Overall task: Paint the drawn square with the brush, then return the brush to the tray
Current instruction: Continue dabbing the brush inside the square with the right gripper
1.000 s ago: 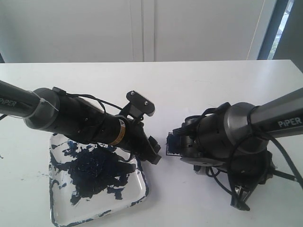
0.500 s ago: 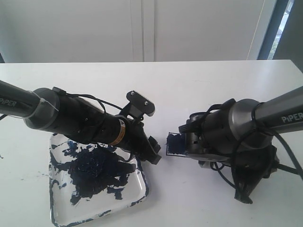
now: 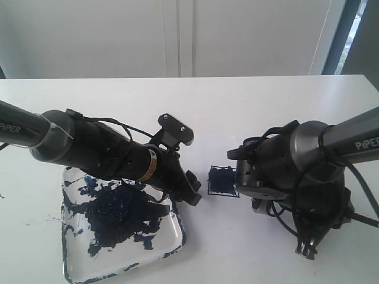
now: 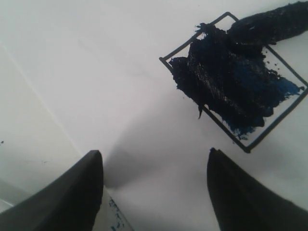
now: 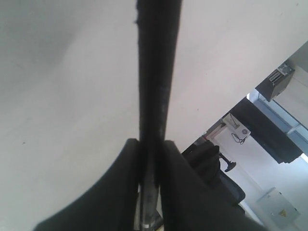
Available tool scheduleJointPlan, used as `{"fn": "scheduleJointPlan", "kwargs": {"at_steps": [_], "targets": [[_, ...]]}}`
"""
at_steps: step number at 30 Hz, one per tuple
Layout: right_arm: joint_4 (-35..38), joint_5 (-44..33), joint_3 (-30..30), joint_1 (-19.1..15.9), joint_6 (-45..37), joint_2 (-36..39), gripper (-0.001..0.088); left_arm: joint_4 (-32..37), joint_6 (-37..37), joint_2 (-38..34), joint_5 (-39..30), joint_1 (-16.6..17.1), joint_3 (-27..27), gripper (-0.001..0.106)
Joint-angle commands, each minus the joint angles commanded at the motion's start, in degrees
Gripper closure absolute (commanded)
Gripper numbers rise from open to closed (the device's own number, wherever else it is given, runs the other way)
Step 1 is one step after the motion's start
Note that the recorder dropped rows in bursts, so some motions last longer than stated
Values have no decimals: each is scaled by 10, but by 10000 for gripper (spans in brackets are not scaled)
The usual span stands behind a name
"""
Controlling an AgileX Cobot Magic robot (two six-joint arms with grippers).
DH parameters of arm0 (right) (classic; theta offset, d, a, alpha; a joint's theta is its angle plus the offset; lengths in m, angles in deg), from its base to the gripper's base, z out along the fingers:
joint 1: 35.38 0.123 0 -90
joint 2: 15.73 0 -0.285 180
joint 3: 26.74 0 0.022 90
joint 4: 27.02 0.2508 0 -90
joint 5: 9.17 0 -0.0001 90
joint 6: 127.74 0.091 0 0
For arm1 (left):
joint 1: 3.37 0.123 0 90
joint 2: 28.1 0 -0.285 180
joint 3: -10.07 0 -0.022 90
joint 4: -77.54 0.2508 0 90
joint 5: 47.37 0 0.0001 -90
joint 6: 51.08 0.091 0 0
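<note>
The drawn square [image 4: 236, 82] lies on the table [image 3: 249, 106] near the tray [image 3: 177, 239], now largely smeared dark blue, with a strip along one side still white. Over the last second the right arm has drawn back rightward, uncovering it. The brush [image 5: 154, 72], clamped in the right claw [image 5: 153, 144], has its bristles at the square's edge. The left claw [image 4: 154, 187] hangs nearby, jaws apart and empty. Painting looks nearly done; the brush's return to the tray remains.

A lab-like test room: 2 robot arms [image 3: 100, 154] [image 3: 308, 165] over a plain white table [image 3: 249, 100], white wall panels [image 3: 89, 35] behind, an office chair [image 5: 211, 168] and a wall-mounted electrical box [image 5: 276, 207] in the background.
</note>
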Motion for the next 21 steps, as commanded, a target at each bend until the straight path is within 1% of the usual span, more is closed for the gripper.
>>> {"fn": "scheduleJointPlan", "kwargs": {"at_steps": [2,7,10,15,19,21], "targets": [[19,0,0,0,-20,0,868,0,0,0,-1,0,0,394],[23,0,0,4,-20,0,868,0,0,0,-1,0,0,394],[39,0,0,5,-23,0,868,0,0,0,-2,0,0,394],[61,0,0,37,-37,-1,868,0,0,0,-2,0,0,394],[70,0,0,42,-40,-1,868,0,0,0,-2,0,0,394],[61,0,0,42,-39,-1,868,0,0,0,-2,0,0,394]]}}
